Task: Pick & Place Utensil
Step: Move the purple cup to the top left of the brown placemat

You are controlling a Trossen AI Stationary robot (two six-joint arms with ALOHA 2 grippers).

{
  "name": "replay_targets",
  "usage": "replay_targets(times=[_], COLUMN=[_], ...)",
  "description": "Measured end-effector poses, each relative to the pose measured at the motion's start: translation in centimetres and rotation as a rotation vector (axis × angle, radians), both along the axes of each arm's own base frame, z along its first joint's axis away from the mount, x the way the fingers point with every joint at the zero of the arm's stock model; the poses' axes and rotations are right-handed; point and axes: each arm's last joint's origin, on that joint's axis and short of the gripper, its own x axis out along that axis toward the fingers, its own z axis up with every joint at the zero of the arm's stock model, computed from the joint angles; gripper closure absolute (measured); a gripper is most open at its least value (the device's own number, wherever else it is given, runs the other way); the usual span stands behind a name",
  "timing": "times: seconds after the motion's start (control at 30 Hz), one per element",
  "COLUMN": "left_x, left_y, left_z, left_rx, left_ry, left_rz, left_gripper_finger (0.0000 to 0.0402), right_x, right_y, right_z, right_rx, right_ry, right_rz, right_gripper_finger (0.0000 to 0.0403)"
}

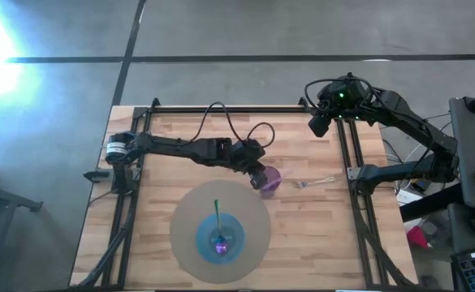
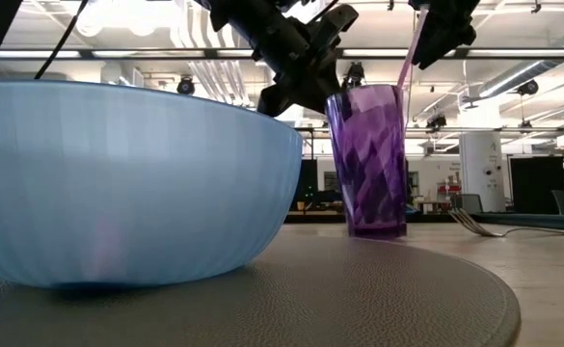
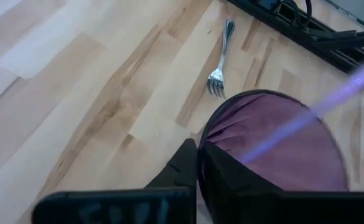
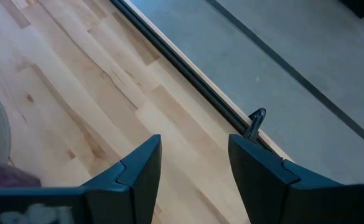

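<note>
Left end effector is at the purple cup, fingers pinched nearly together across the near rim, one outside and one inside the wall. Reads as a rim grip on the cup, not on any utensil. Cup stands upright at the edge of the round grey mat, with a purple straw-like stick leaning out of it.

The fork lies flat on the wood table, just beside the cup on the side away from the left arm, tines toward the cup. Nothing touching it. Blue bowl sits on the mat with a green-handled utensil already in it.

Right end effector parked high at the far right corner of the frame, fingers part open, holding nothing.

Risks as I see them:
- rim pinch is off-centre, so any lift or drag could tip the cup and throw the stick out
- tall cup, thin wall: grip may slip or flex
- sliding the cup sideways likely knocks the fork, spoiling its pickup pose
- fork is flat and thin, a hard pinch off bare wood
</note>
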Motion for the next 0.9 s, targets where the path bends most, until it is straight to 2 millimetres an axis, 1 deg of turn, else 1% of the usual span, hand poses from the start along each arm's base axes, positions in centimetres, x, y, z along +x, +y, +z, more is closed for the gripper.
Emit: replay_targets(times=[0.1,0.6,0.9], left_x=[0.0,0.0,-0.1], left_y=[0.0,0.0,0.0], left_z=[0.0,0.1,1.5], left_rx=[0.005,0.044,0.069], left_ry=[0.0,0.005,0.019], left_rz=[-0.003,-0.037,-0.06], left_gripper_finger=[0.0396,0.04,0.0401], right_x=[0.0,0.0,0.0], right_y=[0.0,0.0,0.0], right_z=[0.0,0.0,0.0], right_rx=[0.0,0.001,-0.003], right_ry=[0.0,0.001,0.008], right_rz=[0.0,0.0,0.007], right_gripper_finger=[0.022,0.022,0.022])
